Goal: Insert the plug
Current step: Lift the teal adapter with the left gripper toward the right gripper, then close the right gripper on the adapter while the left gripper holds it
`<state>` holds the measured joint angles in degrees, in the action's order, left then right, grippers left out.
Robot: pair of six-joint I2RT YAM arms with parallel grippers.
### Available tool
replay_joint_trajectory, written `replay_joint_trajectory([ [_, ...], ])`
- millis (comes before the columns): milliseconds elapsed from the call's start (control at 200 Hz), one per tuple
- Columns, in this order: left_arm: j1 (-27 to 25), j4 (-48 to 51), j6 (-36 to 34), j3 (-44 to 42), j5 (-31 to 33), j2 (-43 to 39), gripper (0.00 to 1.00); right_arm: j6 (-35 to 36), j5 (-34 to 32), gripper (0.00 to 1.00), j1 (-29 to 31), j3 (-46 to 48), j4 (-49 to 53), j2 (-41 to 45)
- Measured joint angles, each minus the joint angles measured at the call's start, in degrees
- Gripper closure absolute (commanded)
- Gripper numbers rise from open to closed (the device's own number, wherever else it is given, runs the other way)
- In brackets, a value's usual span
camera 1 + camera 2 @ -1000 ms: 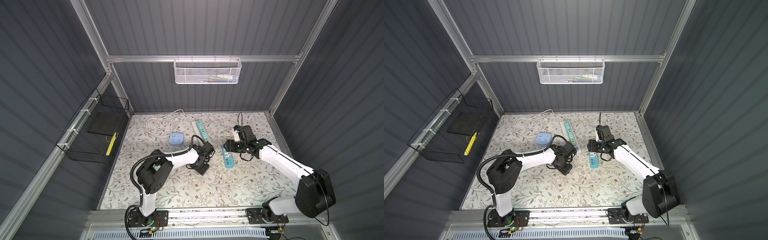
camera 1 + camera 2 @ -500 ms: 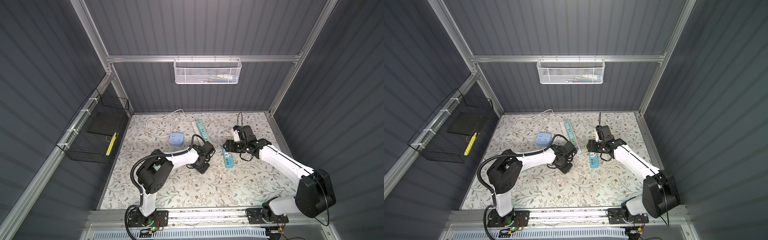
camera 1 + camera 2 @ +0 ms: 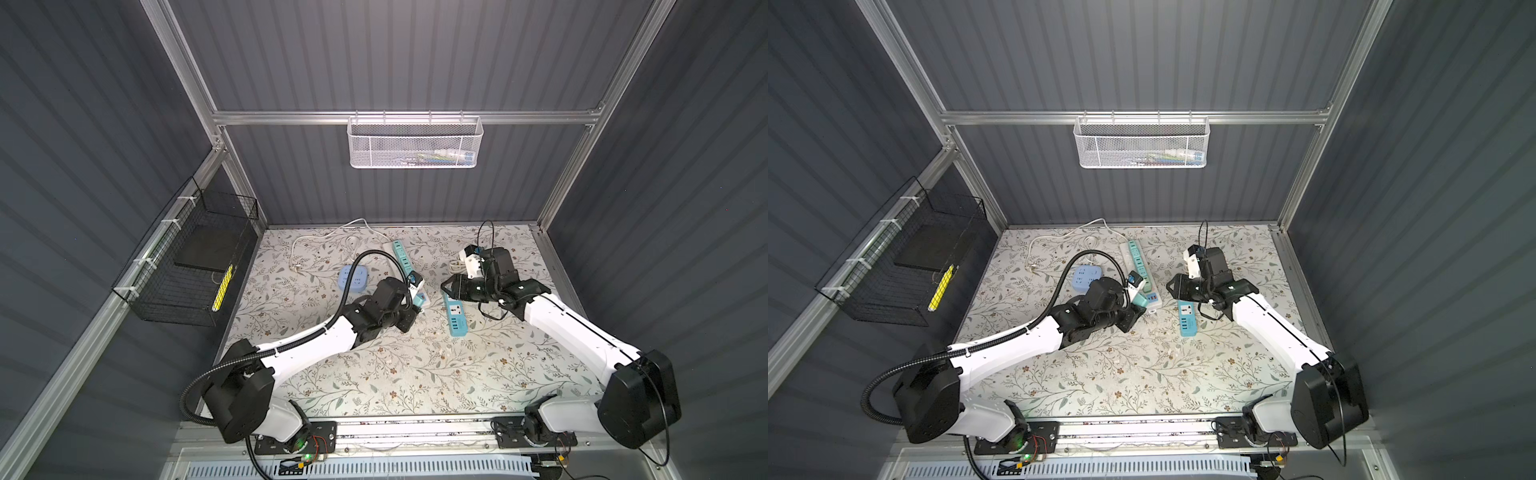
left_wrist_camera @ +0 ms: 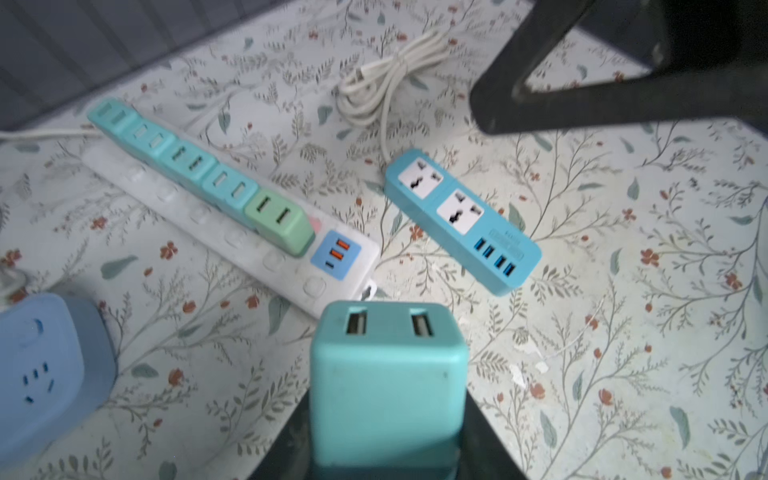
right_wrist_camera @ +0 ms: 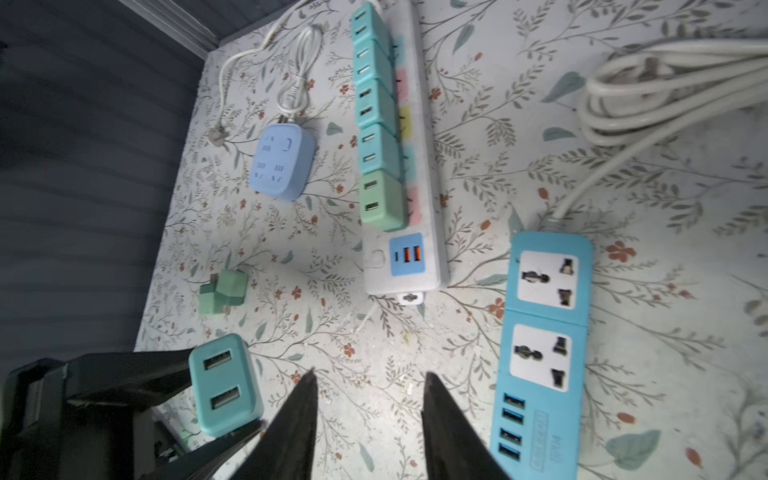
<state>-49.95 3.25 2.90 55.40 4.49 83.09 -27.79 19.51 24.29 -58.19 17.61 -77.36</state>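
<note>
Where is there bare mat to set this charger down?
Free: the broad near half of the mat, nearer than the blue strip. Only a narrow lane between blue strip and white strip. Crowded: the far half, with cube socket, white cable and loose green plug.

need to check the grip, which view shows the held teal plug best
Left wrist: the plug fills the foreground, both usb ports plain. Right wrist shows it smaller. In both top views it is a teal speck.
</note>
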Motion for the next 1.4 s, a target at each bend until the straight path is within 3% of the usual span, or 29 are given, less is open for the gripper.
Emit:
replay_joint_trajectory([
  [270, 0.0, -5.9, -0.6, -1.0, 0.0, 0.0, 0.83, -0.2, 6.3, 0.42, 3.8, -5.0, -0.9, -3.4],
  [660, 0.0, -5.9, -1.0, -2.4, 0.0, -2.3, 0.83, 1.3, 12.5, 0.53, 5.3, -9.1, -0.4, -9.0],
  [806, 0.0, -5.9, -1.2, -2.4, 0.0, -2.3, 0.83, 1.5, 13.9, 0.66, 5.9, -9.1, 0.0, -9.4],
  [921, 0.0, -5.9, -1.2, -2.4, -0.6, -2.3, 0.83, 2.9, 14.7, 0.67, 5.9, -9.1, 0.2, -9.4],
  [1036, 0.0, -5.8, -1.3, -2.4, -0.7, -2.3, 0.80, 3.9, 14.8, 0.76, 5.9, -9.1, 0.5, -9.4],
  [1231, 0.0, -5.6, -1.2, -2.4, -0.7, -2.3, 0.61, 5.4, 14.8, 0.83, 5.9, -9.1, 0.8, -9.3],
  [1296, 0.0, -5.6, -1.2, -2.4, -0.6, -2.3, 0.43, 5.7, 14.5, 0.83, 5.9, -9.1, 0.9, -9.2],
  [1351, 0.0, -5.7, -1.4, -2.2, 0.1, -2.2, 0.39, 5.6, 13.3, 0.84, 5.9, -9.1, 1.0, -8.9],
  [1401, 0.0, -5.7, -1.6, -1.9, 0.9, -2.1, 0.29, 5.5, 12.0, 0.84, 5.9, -9.1, 1.3, -8.7],
])
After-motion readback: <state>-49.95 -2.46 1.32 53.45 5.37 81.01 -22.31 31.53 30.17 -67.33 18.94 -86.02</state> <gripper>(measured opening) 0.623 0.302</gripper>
